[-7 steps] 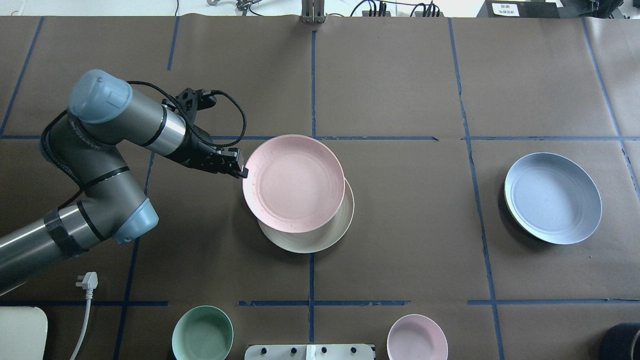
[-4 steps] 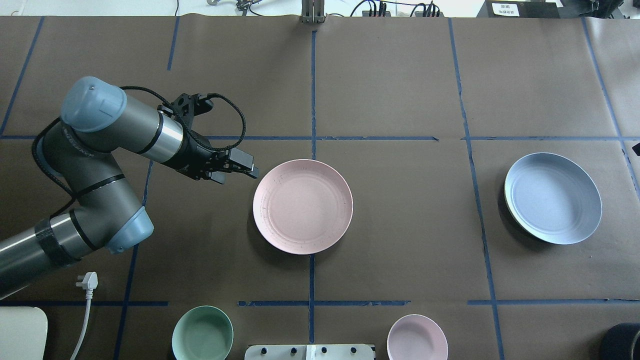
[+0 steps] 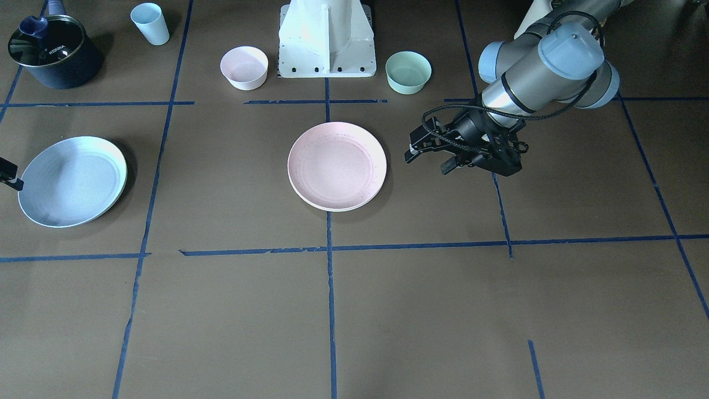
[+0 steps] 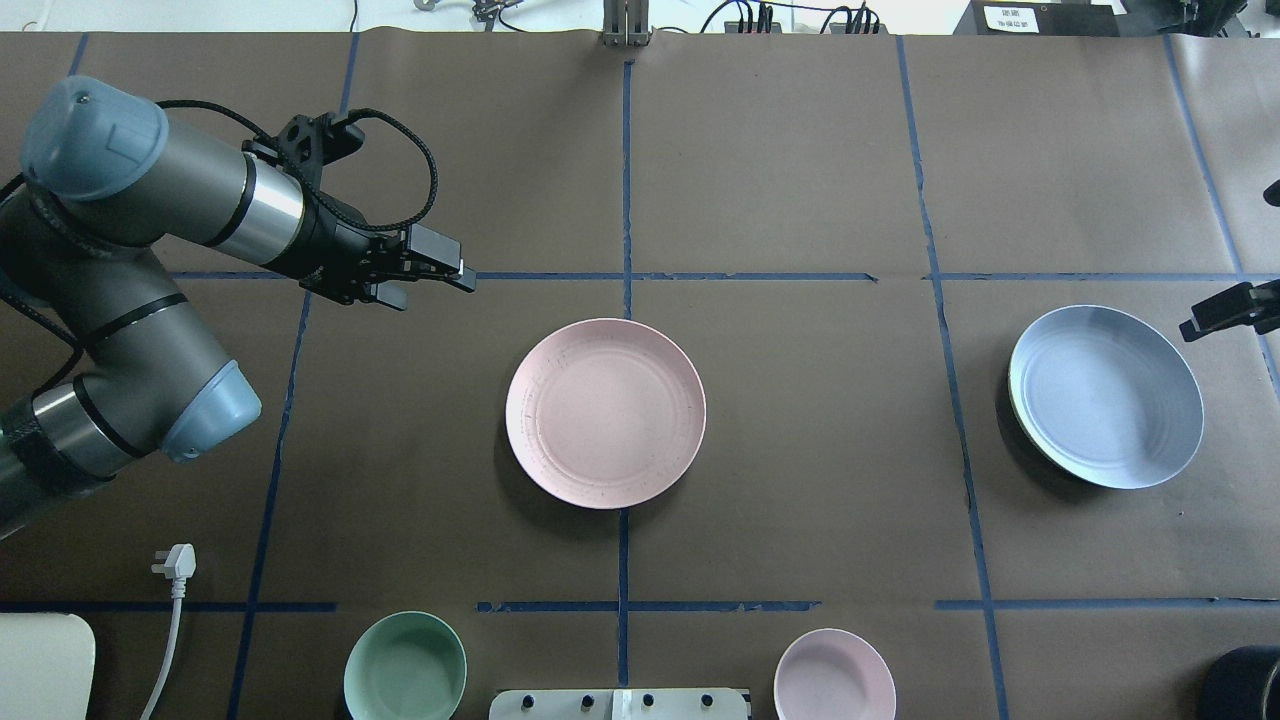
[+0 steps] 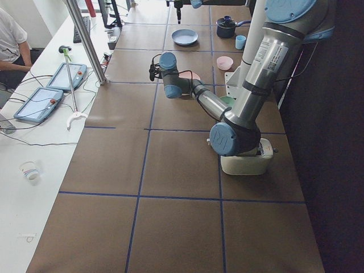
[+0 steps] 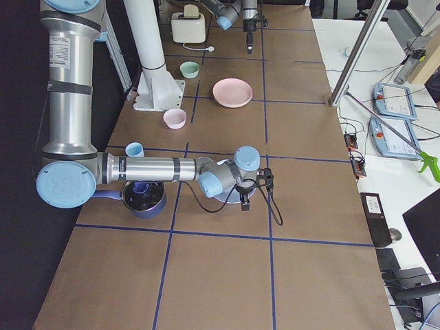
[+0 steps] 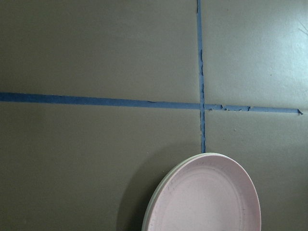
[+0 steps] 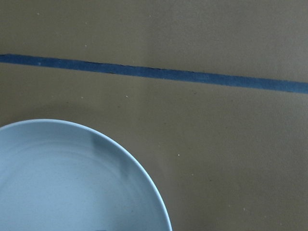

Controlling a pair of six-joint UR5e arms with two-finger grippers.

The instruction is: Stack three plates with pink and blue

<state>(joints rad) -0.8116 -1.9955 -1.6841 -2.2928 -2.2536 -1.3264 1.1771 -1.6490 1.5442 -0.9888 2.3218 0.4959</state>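
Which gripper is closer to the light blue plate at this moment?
Right. The right gripper hangs just beside the rim of the light blue plate; the left gripper is far away, past the pink plate.

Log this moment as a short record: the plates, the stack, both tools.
stack: pink plate lies on cream-white plate, of which only the rim shows
blue plate: alone on the robot's right side, not stacked
left tool: open, empty, apart from the stack
right tool: beside blue plate, mostly out of frame; state unclear
remaining: blue plate onto stack
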